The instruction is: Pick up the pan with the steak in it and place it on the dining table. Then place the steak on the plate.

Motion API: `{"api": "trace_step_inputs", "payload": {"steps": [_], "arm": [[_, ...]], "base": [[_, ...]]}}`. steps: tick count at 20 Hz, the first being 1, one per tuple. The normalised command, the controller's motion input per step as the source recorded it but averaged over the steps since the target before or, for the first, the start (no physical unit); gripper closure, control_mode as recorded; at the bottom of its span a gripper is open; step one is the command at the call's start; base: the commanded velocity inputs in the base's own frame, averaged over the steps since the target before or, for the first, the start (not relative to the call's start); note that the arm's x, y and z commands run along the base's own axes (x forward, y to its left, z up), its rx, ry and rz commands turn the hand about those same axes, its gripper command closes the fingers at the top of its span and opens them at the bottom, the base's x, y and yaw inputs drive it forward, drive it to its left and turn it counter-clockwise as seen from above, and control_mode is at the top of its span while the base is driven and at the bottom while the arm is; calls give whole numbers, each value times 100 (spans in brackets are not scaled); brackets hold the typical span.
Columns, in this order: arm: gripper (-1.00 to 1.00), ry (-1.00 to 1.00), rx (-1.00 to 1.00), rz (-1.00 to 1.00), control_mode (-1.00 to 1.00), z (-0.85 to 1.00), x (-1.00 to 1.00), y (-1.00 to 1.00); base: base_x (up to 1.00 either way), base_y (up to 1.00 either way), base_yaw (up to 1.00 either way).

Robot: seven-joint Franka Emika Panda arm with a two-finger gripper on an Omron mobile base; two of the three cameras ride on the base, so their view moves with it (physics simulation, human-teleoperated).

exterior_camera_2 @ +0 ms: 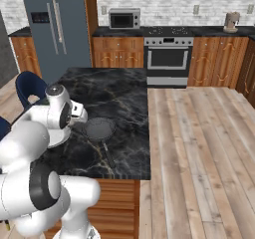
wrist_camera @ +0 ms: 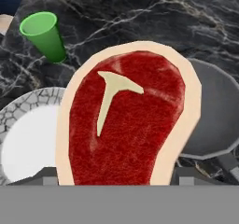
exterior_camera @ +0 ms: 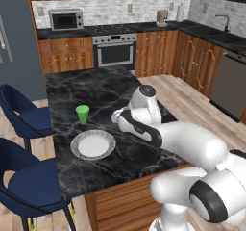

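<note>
so the claw (wrist_camera: 114, 183) has the steak (wrist_camera: 126, 120) clamped between its jaws, which stand pretty wide because the slab is thick. in the hand view the meat sits right up against the camera, red face and tan fat rim, hanging clear above the dining table (exterior_camera: 120, 85).

the pan (exterior_camera_2: 98, 129) is already parked on the marble, empty, handle pointing back toward the near edge. so i'd say step one is done and we're mid-carry on step two.

the plate (exterior_camera: 93, 144) is just to the left of the pan, and in the hand view it peeks out from behind the steak's left side. next move looks like a short slide left until the meat is over the middle of the plate, then lower and let go.

only thing to watch is the green cup (exterior_camera: 82, 114) standing near the plate's far side. otherwise there's plenty of bare marble around, and the table edges are well away.
</note>
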Motion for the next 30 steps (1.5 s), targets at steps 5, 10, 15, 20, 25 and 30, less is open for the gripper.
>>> {"api": "trace_step_inputs", "payload": {"steps": [5,10,15,20,25,30], "arm": [[100,-5,-3,9,-100,5,-42,72],[100,-6,-3,4,-100,0,-24,56],[100,0,0,0,-100,0,4,2],[100,3,-6,-1,-100,-18,7,29],[100,5,-4,-1,-100,-22,7,41],[100,2,0,0,-100,-8,1,10]], "base": [[0,0,0],[0,0,0],[0,0,0],[0,0,0],[0,0,0],[0,0,0]]}}
